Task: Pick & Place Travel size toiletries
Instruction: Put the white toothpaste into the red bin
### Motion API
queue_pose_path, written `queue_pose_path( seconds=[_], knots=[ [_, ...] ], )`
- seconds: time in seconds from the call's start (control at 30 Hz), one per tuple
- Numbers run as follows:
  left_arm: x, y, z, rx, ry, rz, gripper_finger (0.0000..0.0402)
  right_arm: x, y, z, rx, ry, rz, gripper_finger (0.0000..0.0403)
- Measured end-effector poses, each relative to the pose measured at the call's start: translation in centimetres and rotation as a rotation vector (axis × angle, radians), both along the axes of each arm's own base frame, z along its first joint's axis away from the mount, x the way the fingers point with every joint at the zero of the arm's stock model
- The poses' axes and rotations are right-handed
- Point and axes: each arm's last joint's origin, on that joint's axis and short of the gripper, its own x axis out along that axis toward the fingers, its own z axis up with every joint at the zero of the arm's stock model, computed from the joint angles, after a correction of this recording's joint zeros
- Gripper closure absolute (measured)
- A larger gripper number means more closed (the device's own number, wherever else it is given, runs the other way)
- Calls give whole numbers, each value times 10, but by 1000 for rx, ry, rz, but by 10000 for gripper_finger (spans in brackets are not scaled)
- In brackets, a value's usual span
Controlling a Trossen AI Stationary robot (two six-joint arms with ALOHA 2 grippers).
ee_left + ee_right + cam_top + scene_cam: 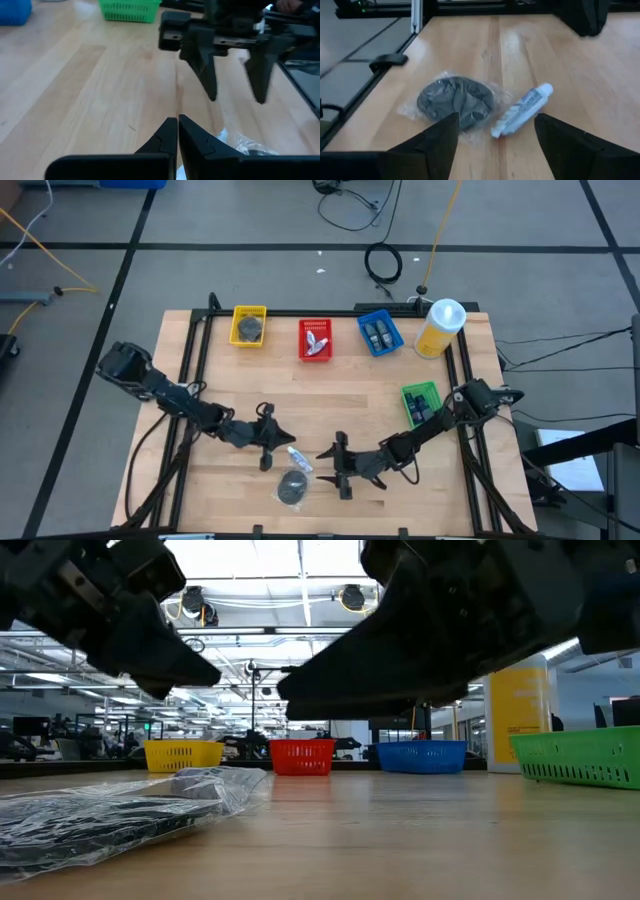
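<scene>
A white tube with blue marks (522,109) and a dark-grey puck in clear wrap (455,102) lie side by side on the wooden table near its front edge, also seen as the tube (299,459) and the puck (294,487). My right gripper (495,135) stands open just right of them, its fingers above the table and touching nothing. My left gripper (177,127) is shut and empty, just left of the tube (272,440). The wrap (110,810) fills the low view's left.
Along the far edge stand a yellow basket (249,325) with a dark puck, a red basket (315,338) with white tubes, a blue basket (380,333) with dark bottles, and a big yellow bottle (440,328). A green basket (420,402) sits at the right.
</scene>
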Motion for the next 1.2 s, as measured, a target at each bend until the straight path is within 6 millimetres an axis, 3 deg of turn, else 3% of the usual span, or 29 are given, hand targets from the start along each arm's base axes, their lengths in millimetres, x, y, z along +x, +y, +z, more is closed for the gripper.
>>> queue_pose_path(
  seconds=[0.23, 0.43, 0.6, 0.7, 0.8, 0.93, 1.07, 1.2],
  knots=[
    [7, -7, -15, -53, -34, 36, 400, 4, -3, 3, 31, -6, -103, 147],
    [13, -11, -19, -93, -113, 29, 382, 3, -5, 0, 35, 20, -158, 156],
    [14, -12, -18, -78, -125, -22, 378, -3, -1, -8, -26, 94, -137, 156],
    [14, -15, -18, -2, -125, -137, 369, -12, 3, -14, -43, 118, -117, 156],
    [16, -22, -16, 47, -113, -248, 337, -20, 4, -20, -50, 122, -104, 156],
    [22, -25, -17, 114, -43, -275, 267, -25, 4, -22, -37, 102, -99, 156],
    [26, -17, -25, 148, 100, -230, 198, -28, 2, -24, -5, 90, -108, 156],
    [26, -6, -32, 179, 183, -229, 158, -32, -1, -28, -4, 104, -113, 156]
  ],
)
